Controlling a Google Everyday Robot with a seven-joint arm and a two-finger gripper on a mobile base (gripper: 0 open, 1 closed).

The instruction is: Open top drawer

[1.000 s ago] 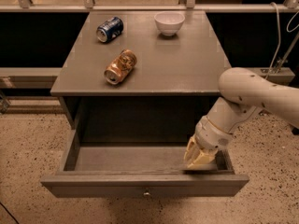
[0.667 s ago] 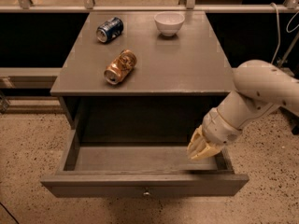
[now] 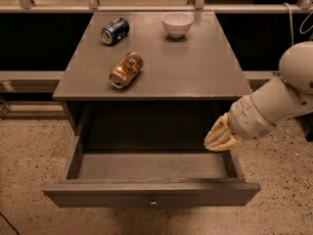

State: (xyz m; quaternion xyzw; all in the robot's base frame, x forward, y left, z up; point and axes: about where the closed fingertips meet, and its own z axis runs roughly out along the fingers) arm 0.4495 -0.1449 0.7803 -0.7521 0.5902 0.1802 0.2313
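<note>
The top drawer is a wide, shallow grey drawer pulled far out of the grey cabinet, its inside bare. Its small round metal knob shows at the centre of the front panel. My gripper hangs above the drawer's right side wall, near its back corner, on the end of my white arm coming in from the right. It holds nothing that I can see and does not touch the knob.
On the cabinet top lie a blue can at the back left and a gold can on its side nearer the front. A white bowl stands at the back. Speckled floor surrounds the cabinet.
My arm and gripper have moved up and to the right, away from the inside of the drawer. The drawer stays pulled out.
</note>
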